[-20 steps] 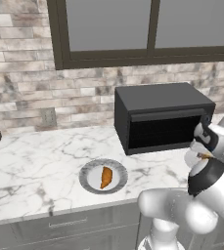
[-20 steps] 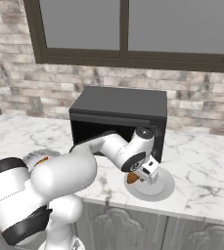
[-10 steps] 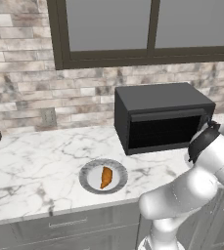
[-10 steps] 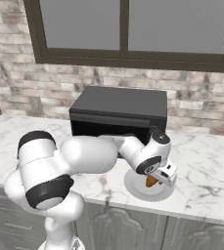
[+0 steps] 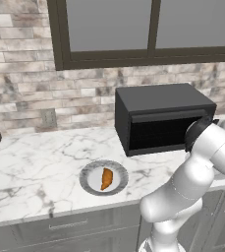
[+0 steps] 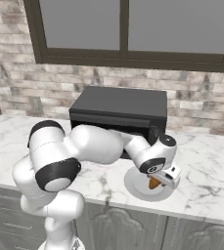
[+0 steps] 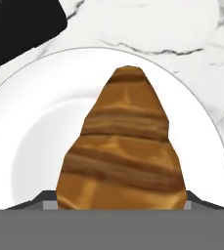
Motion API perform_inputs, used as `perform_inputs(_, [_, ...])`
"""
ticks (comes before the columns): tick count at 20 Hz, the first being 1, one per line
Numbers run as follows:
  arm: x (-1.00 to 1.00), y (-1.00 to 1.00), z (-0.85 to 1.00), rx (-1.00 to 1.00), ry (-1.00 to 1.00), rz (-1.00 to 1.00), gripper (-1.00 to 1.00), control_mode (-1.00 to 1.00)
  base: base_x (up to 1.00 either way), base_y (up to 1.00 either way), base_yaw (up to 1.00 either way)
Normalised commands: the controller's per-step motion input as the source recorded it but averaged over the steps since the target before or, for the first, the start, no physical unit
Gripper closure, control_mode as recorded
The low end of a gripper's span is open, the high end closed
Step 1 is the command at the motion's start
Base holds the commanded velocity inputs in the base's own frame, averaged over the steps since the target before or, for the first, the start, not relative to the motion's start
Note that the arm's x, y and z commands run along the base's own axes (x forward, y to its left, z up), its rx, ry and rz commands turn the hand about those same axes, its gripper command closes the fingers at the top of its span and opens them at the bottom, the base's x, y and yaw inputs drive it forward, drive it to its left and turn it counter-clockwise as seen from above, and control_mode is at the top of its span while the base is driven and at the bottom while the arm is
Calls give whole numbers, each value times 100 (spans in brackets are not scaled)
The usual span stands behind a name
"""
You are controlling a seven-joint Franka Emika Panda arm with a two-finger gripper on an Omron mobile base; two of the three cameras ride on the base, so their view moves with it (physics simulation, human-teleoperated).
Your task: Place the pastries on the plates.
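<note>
We hold a croissant [image 7: 122, 146] in the hand [image 6: 158, 181], jaws closed on its sides, directly over the white centre of a plate [image 6: 133, 184] that sits on the marble worktop [image 6: 211, 166] just in front of the black microwave [image 6: 121, 110]. The pastry's long axis runs away from the hand, tapered tip pointing across the plate toward the far rim, so by our judgement the coming move is a short lowering and release, not a sideways shift. The hand view shows the croissant centred within the plate [image 7: 30, 127] with the microwave's corner at upper left, and the fingertips on either side of the pastry's base. The right base view shows the hand low over the plate, though whether the croissant [image 6: 154, 182] touches it we cannot tell. The left base view shows what the others miss: a second croissant [image 5: 106, 178] already lying on a grey-rimmed plate [image 5: 88, 178] left of the microwave [image 5: 163, 118].
</note>
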Motion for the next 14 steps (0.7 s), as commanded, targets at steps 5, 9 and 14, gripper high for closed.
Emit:
perform_inputs(5, [0, 19, -17, 0, 0, 0, 100, -100, 0, 0, 0])
perform_inputs(9, [5, 31, -14, 0, 0, 0, -100, -100, 0, 0, 0])
perform_inputs(14, [3, 27, -11, 0, 0, 0, -100, -100, 0, 0, 0])
